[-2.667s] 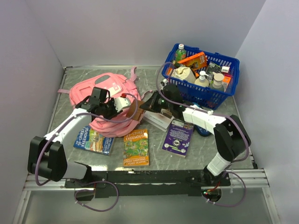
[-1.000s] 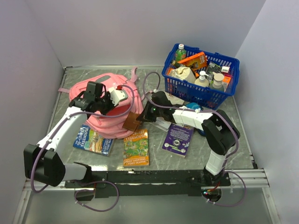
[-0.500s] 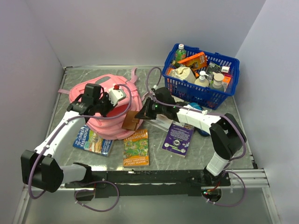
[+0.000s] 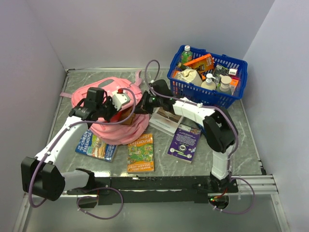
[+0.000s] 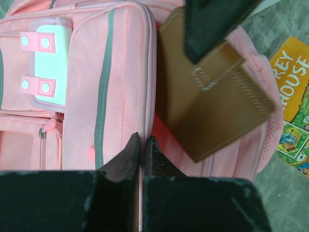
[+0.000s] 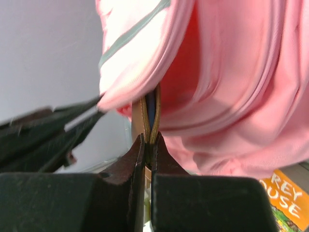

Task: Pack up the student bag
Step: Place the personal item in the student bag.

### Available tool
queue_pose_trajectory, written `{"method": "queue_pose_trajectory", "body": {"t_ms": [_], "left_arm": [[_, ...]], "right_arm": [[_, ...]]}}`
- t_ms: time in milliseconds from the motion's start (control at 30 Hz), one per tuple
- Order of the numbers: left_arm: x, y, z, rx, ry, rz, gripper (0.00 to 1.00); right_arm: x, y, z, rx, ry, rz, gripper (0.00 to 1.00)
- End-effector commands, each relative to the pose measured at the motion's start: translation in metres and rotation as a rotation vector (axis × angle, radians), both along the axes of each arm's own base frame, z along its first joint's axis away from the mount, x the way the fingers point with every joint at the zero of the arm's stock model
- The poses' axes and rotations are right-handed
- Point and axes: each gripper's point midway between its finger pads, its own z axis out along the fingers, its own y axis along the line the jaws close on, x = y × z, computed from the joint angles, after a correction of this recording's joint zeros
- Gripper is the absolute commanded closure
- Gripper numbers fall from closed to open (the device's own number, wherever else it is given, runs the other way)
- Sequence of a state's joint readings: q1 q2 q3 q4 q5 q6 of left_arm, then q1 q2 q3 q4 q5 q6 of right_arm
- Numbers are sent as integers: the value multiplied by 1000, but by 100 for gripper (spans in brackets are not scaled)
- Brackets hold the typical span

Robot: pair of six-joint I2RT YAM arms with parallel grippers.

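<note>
The student bag (image 4: 118, 131) lies humped beneath both claws, its mouth lifted wider than a second ago. The left claw (image 5: 143, 145) is pinched all but closed on the pink lip of that mouth and holds it up. The brown notebook (image 5: 212, 106), which half a second ago hung outside the bag's edge, has travelled left with the right claw (image 6: 148, 145) and now sits partly inside the mouth, just ahead and to the right of the left claw's tips. The right claw is clamped tight on the notebook's near edge, and a fold of pink fabric droops over the notebook's far edge, crowding its path. Behind and to the right of the right claw, well apart, stands the blue basket (image 4: 212, 100), too jumbled to count its contents. On the table (image 4: 161, 166) a white booklet (image 4: 166, 121) lies under the right arm, a purple book (image 4: 184, 140) nearer than that, an orange book (image 4: 141, 152) touching the bag's near edge, and a blue book (image 4: 96, 144) below the left claw. One bag, one basket, four flat books, one notebook
</note>
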State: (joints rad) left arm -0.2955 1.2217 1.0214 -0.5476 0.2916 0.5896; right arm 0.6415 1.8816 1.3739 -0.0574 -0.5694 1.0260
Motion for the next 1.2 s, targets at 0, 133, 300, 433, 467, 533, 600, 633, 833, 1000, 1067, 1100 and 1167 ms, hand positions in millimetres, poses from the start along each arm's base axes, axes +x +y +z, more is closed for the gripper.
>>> {"method": "queue_pose_trajectory", "body": {"t_ms": [0,133,300,433,467,533,600,633,833,1000,1067,1100,1167], "left_arm": [[-12,-26,43,-107,-55,-99,99],[-15,-35,53,-162,-38,-104,99],[-24,-50,71,-255,12,-133,99],[-26,-55,80,-293,27,-135,99],[-25,-53,81,-291,22,-125,99],[-20,-49,75,-273,13,-100,99],[-16,-48,72,-271,3,-83,97],[-16,-47,67,-265,11,-75,92],[-8,-42,59,-276,38,-36,76],[-1,-32,69,-367,141,10,59],[8,-18,75,-400,176,52,52],[8,-15,78,-423,185,46,51],[15,6,78,-420,169,72,50]], "right_arm": [[36,1,12,-23,19,-127,100],[52,-13,31,-6,-47,-323,100],[59,-4,45,35,-88,-460,100],[60,20,48,75,-102,-432,100],[55,30,54,96,-120,-406,91],[48,36,55,77,-143,-369,63],[39,35,51,53,-156,-329,46],[30,31,41,38,-133,-294,32],[-3,-21,34,-90,-275,-231,27],[-39,-56,26,-150,-384,-183,31],[-54,-65,10,-215,-441,-145,33],[-61,-66,16,-225,-484,-128,33],[-80,-59,16,-296,-574,-36,34]]}}
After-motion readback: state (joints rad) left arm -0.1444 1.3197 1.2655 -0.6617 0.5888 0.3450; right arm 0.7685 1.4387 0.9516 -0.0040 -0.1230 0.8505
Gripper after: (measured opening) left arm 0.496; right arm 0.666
